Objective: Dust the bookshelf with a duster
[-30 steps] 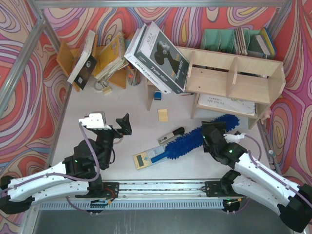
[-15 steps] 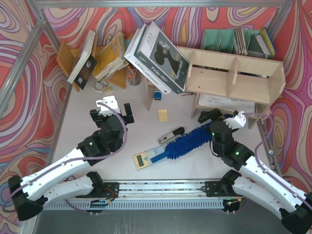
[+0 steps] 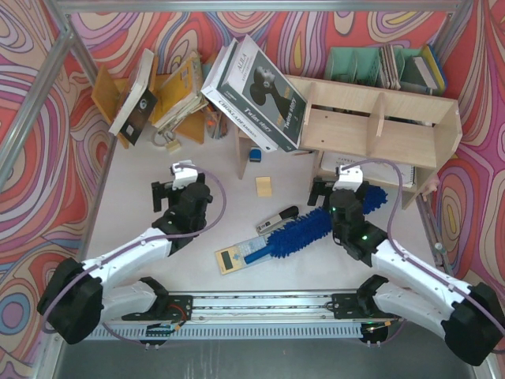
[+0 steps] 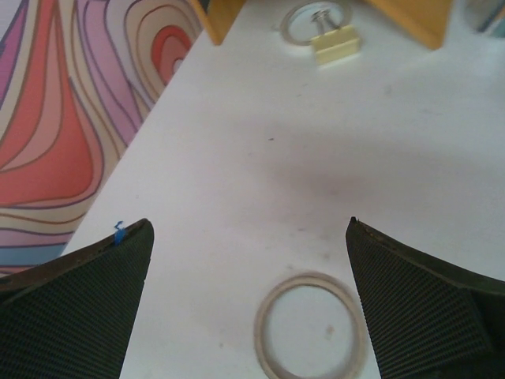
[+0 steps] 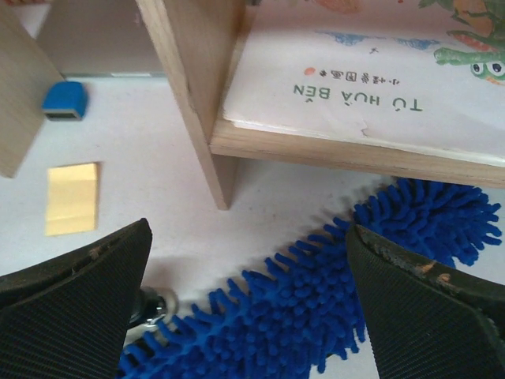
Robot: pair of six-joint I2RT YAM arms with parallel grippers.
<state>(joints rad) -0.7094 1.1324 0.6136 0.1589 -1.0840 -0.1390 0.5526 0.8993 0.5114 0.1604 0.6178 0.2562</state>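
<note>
Since a second ago, the right gripper has been turned toward the bookshelf, above the duster. It and the left gripper are spread wide, and nothing is held.

Your duster lies on the table before the bookshelf. Sticky notes left of the bookshelf; a book on its bottom board.

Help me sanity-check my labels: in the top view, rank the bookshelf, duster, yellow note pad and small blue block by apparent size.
Largest to smallest:
1. bookshelf
2. duster
3. yellow note pad
4. small blue block
</note>
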